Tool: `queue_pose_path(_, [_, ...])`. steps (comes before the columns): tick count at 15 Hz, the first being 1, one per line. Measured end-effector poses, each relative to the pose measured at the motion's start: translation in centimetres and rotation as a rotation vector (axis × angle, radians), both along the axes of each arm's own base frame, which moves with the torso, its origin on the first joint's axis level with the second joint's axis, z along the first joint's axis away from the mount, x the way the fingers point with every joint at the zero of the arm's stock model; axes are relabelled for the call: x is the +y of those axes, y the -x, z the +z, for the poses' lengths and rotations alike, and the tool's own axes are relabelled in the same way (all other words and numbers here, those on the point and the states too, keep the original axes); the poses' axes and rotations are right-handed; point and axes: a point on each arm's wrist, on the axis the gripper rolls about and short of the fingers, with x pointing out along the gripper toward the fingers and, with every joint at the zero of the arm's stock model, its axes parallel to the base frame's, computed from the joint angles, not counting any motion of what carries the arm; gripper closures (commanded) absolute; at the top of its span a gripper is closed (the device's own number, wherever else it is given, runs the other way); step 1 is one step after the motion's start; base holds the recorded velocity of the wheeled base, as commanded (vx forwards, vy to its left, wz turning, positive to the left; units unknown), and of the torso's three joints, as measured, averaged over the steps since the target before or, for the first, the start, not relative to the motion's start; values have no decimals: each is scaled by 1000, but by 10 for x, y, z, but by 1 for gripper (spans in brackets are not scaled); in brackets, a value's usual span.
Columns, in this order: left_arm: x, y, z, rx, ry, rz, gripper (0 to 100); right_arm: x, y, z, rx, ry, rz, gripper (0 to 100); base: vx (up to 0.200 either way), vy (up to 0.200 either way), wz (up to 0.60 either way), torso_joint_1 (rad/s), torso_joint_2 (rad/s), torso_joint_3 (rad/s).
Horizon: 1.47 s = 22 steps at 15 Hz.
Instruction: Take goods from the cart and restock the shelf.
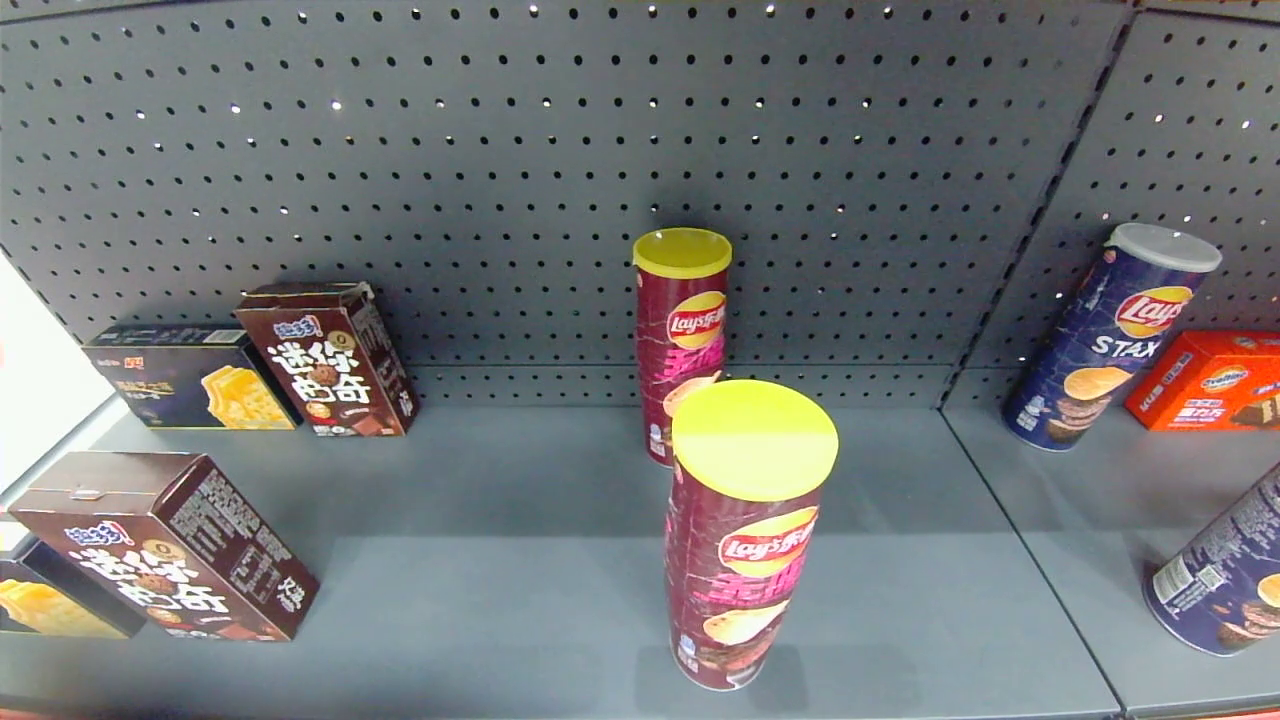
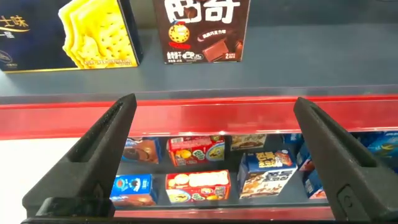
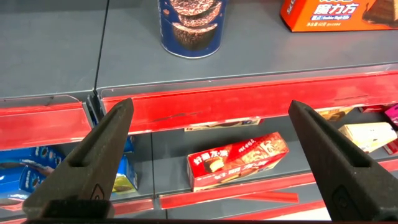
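"Head view puts two maroon crisp cans on the grey shelf [image 1: 480, 560]," says the first. "The rear can [image 1: 682, 340] stands against the pegboard back. The front can [image 1: 745, 540] is upright just ahead of it, near the shelf's front edge. Where are the robot's hands?"

"Low, in front of the shelf's face," says the second. "The left gripper [image 2: 214, 102] faces the red rail [image 2: 205, 118] along the shelf's front, its two fingers spread wide with nothing between them. The right gripper [image 3: 210, 104] is the same: fully spread and empty. It faces that rail further along, where a blue can [image 3: 189, 28] stands on the shelf above."

"So what could go wrong?"

"Most likely the front can. It is tall, narrow at the base and close to the edge. An arm coming up and over with the next item could brush it, and it would probably tip, either into the rear can or off the front. The blue can sits near the edge too, so the right arm runs the same risk."

"And the rail?"

"A finger raised too close to the shelf could catch under it. The robot would do well to back off before lifting, and to set new stock beside the cans."
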Motion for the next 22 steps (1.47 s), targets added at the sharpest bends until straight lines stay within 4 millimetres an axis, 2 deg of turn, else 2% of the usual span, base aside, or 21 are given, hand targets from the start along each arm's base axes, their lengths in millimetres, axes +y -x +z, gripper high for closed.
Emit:
queue_pose_path(5, [0,0,0,0,1,1,0,0,0,0,-1,-7,-4,0,0,0,0,0,0,0])
queue_pose_path(7, [0,0,0,0,1,2,0,0,0,8,-51,-3,-13,0,0,0,0,0,0,0])
queue_pose_path(9, [0,0,0,1,2,1,0,0,1,36,-125,5,-13,0,0,0,0,0,0,0])
queue_pose_path(13, [0,0,1,-2,3,2,0,2,-2,122,-267,20,63,0,0,0,0,0,0,0])
queue_pose_path(15, [0,0,0,-2,4,3,0,2,-7,156,-305,28,99,0,0,0,0,0,0,0])
queue_pose_path(17, [0,0,0,-1,5,2,0,1,-12,177,-323,35,141,0,0,0,0,0,0,0])
queue_pose_path(22, [0,0,0,-1,5,2,0,2,-28,203,-315,60,277,0,0,0,0,0,0,0])
